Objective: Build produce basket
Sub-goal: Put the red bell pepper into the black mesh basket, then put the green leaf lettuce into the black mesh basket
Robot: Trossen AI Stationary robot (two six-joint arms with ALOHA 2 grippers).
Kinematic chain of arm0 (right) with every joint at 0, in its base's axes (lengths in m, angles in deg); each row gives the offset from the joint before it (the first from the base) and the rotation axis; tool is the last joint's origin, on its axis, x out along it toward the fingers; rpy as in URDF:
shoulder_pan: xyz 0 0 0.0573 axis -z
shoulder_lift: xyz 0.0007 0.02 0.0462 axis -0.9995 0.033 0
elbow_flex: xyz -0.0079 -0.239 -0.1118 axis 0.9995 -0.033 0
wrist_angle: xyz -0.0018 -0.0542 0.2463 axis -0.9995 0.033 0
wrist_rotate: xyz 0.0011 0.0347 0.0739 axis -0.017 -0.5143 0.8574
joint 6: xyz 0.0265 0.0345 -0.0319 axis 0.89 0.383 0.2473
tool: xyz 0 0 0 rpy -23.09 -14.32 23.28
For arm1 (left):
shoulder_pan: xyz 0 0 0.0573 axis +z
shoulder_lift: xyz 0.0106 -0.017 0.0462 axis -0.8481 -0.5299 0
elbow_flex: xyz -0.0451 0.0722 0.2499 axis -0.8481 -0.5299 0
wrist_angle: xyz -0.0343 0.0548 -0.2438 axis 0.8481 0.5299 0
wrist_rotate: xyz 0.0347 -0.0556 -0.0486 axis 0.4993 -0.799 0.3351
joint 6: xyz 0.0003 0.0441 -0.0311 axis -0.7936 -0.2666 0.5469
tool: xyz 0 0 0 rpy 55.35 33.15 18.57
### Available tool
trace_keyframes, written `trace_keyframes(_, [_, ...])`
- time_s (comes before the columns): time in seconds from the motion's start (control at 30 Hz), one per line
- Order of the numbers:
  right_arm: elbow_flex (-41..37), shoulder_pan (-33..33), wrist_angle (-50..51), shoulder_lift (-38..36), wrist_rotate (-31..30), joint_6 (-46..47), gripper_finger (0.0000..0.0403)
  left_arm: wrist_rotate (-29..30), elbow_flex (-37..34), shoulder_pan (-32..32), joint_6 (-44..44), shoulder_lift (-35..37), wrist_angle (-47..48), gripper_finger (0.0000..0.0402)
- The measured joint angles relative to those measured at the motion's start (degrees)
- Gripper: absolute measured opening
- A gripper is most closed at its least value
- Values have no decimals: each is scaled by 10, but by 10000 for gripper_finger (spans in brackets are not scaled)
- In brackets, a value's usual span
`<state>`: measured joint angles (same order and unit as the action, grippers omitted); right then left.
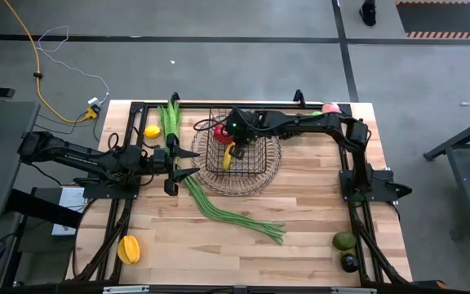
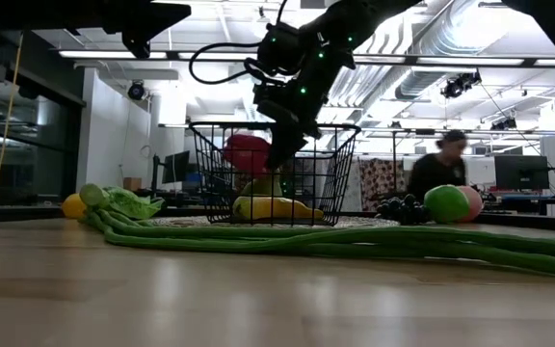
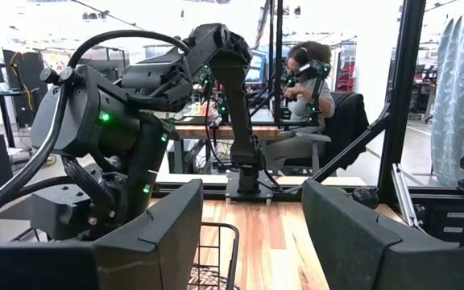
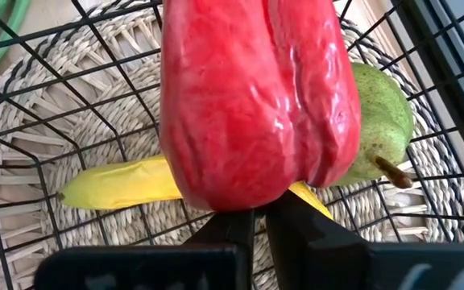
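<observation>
The dark wire basket (image 1: 251, 163) stands on a round woven mat (image 1: 261, 181) near the table's far edge. A yellow banana (image 4: 119, 187) and a green pear (image 4: 385, 121) lie on its floor. My right gripper (image 4: 260, 229) reaches into the basket from above, shut on a glossy red pepper (image 4: 248, 97). In the low view the pepper (image 2: 247, 152) is above the banana (image 2: 273, 207). My left gripper (image 1: 188, 162) is open just left of the basket, over the long green beans (image 1: 219, 206). Its fingers (image 3: 159, 234) are partly apart. My right gripper holds the red pepper by its near end (image 4: 252, 203), the two fingers close together under it. The pepper itself hides the exact place of contact. The fingers slant down into the basket from above. The pepper is inside the basket, above the banana and pear.
A lemon (image 1: 152, 131) and leafy greens (image 1: 170, 121) lie left of the basket. Green and pink apples (image 2: 456, 202) and dark grapes (image 2: 401, 206) sit at the far right. Avocados (image 1: 345, 245) lie near right, a yellow fruit (image 1: 129, 249) near left. A person sits beyond the table.
</observation>
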<state>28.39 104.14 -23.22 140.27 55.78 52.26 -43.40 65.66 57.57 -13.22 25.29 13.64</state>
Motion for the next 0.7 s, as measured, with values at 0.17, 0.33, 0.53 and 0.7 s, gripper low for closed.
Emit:
trace_keyframes(0.17, [0,0,-10,0,0,0,35,0,0,0,0,0,0,201])
trace_keyframes(0.33, [0,0,-30,0,-1,-3,100,0,0,0,0,0,0,201])
trace_keyframes(0.53, [0,1,-7,-16,-26,-31,163,0,0,0,0,0,4,201])
trace_keyframes(0.7, [0,-4,38,-62,-62,-49,176,0,0,0,-5,0,16,201])
